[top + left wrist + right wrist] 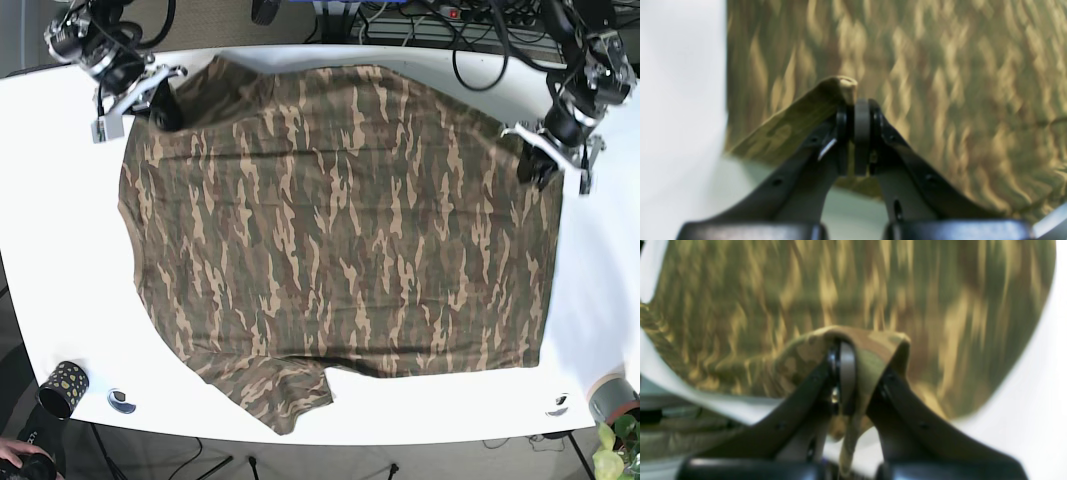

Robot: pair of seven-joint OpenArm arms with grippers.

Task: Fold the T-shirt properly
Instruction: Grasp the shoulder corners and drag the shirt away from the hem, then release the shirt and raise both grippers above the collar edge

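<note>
Pinching T-shirt [340, 220] edges: both fingers (fully closed).

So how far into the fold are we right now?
Early. Done: both grippers are clamped on cloth. The left gripper pinches an edge of the T-shirt, and the right gripper does the same. In hand: both hold the far edge, at opposite corners. Left: the shirt lies nearly flat on the white table, with no clear body fold visible, so all the folding remains.

Both arms reach low, fingers [853, 100] [853, 350] of both grippers pinched together.
</note>
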